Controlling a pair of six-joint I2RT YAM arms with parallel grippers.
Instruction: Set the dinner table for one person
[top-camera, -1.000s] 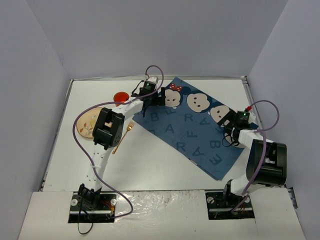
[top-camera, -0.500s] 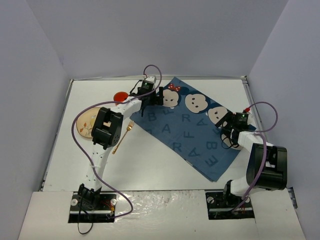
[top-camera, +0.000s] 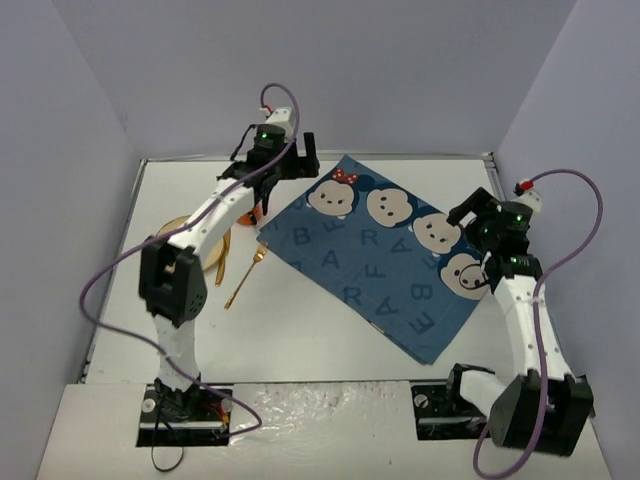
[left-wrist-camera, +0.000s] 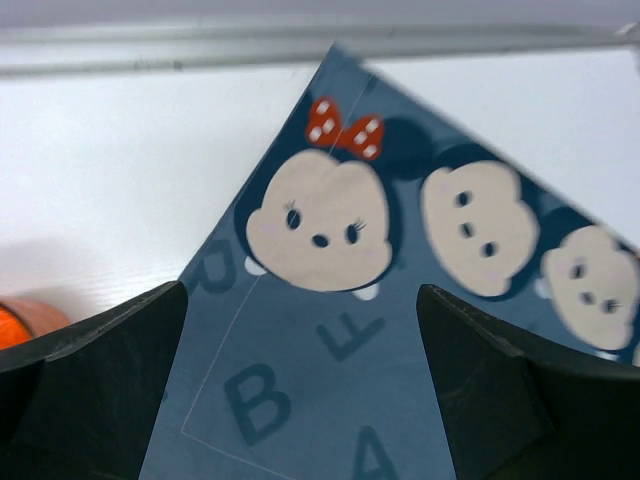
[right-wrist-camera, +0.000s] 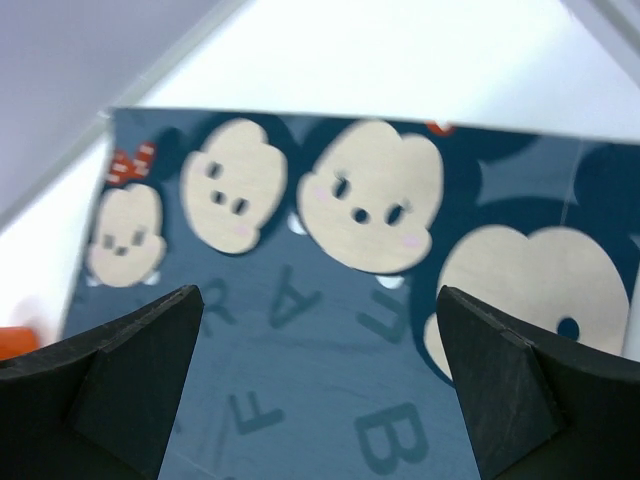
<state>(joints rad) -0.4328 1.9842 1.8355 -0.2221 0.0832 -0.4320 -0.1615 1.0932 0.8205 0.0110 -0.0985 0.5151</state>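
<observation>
At the left of the white tabletop (top-camera: 310, 345), the plate (top-camera: 176, 226) and the gold fork (top-camera: 245, 278) lay beside the cloth, not on it, with the orange cup (left-wrist-camera: 20, 322) half hidden behind your left arm. Your left hand (top-camera: 298, 157), which had been down at the far corner of the blue placemat (top-camera: 380, 262), had lifted clear and hung wide open with nothing in it. The placemat had shifted a little and lay flat across the middle of the tabletop, set at a slant. Your right hand (top-camera: 476, 208) had likewise risen off the placemat's right edge, fully spread and empty. I judged the cloth laid, with the plate and cutlery due next.
</observation>
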